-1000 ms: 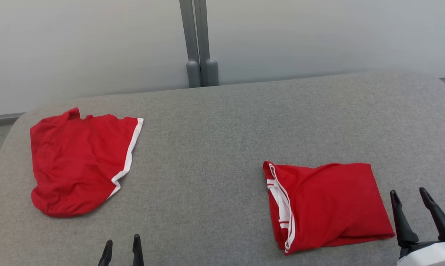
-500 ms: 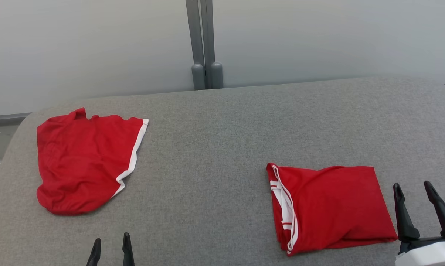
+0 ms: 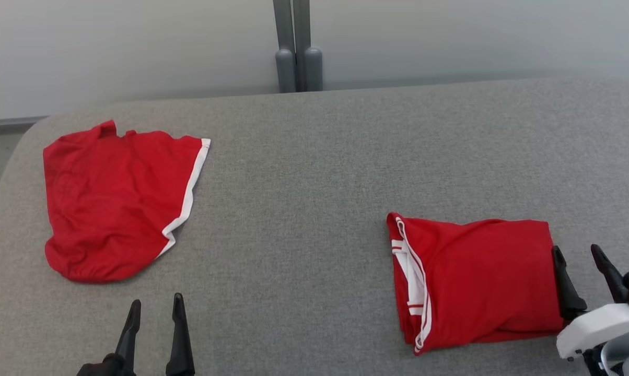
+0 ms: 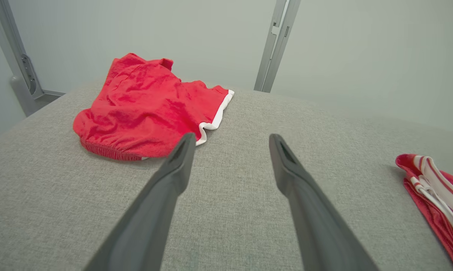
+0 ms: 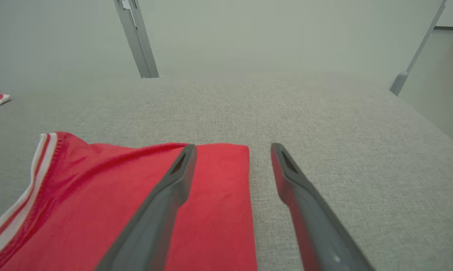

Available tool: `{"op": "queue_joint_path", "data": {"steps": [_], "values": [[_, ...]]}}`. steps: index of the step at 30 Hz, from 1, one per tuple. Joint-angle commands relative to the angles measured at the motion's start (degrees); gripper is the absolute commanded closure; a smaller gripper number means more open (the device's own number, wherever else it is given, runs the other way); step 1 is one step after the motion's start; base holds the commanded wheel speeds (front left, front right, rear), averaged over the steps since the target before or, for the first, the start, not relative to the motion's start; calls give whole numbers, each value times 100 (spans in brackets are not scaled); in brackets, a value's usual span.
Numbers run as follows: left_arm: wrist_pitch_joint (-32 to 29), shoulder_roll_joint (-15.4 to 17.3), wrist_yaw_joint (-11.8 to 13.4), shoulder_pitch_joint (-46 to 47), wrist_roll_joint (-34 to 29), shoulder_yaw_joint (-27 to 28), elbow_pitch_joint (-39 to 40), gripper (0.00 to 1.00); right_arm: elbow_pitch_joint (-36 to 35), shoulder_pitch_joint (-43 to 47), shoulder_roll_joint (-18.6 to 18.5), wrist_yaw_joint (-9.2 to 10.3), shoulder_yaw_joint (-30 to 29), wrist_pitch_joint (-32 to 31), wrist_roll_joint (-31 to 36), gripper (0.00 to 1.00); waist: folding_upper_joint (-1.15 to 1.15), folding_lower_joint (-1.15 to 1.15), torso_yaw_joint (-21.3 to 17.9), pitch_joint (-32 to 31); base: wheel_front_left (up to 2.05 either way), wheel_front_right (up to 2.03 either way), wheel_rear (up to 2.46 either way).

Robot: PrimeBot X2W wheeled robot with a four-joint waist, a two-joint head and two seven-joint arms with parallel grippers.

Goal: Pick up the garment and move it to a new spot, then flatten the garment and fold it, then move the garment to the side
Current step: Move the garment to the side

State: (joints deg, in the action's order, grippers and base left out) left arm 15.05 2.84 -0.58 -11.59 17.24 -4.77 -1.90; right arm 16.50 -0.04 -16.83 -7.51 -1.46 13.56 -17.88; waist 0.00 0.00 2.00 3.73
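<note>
A crumpled red garment (image 3: 113, 198) with a white trimmed hem lies at the far left of the grey padded table (image 3: 314, 172). It also appears in the left wrist view (image 4: 143, 109), ahead and left of my fingers. My left gripper (image 3: 155, 309) stands open near the front edge, just short of that garment, holding nothing. A folded red garment (image 3: 476, 279) with white and red banding lies at the right (image 5: 128, 210). My right gripper (image 3: 577, 253) is open at its right edge, one finger over the cloth, the other over bare table.
A grey upright post (image 3: 298, 44) stands behind the table's far edge against a pale wall. Bare grey table surface stretches between the two garments. The table's rounded left corner (image 3: 27, 130) lies close to the crumpled garment.
The camera has tilted, shifting the whole picture. My left gripper has reached further forward toward the crumpled garment. My right gripper has come up against the folded garment's right edge.
</note>
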Motion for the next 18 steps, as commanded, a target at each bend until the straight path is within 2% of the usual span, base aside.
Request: {"op": "queue_joint_path", "data": {"steps": [1,6,12,14,18], "values": [[16,11,-35,93,-37,-14,-51,0,252,-210,-8,3,9,-93,-112,0,0,0,132,324,0,0,0],[16,11,-32,244,28,-66,-159,0,1230,-643,-15,1,175,-579,-396,0,0,0,277,529,0,0,0],[16,11,16,248,64,-95,-177,0,1602,-820,-35,1,514,-1024,-1033,0,0,0,284,595,0,0,0],[16,11,18,266,52,-120,-170,0,1504,-854,-116,0,667,-1161,-1271,100,0,0,246,611,0,0,0],[16,11,31,388,34,-119,-110,0,987,-1040,-473,1,808,-1339,-1797,100,0,0,121,751,0,0,0]]}}
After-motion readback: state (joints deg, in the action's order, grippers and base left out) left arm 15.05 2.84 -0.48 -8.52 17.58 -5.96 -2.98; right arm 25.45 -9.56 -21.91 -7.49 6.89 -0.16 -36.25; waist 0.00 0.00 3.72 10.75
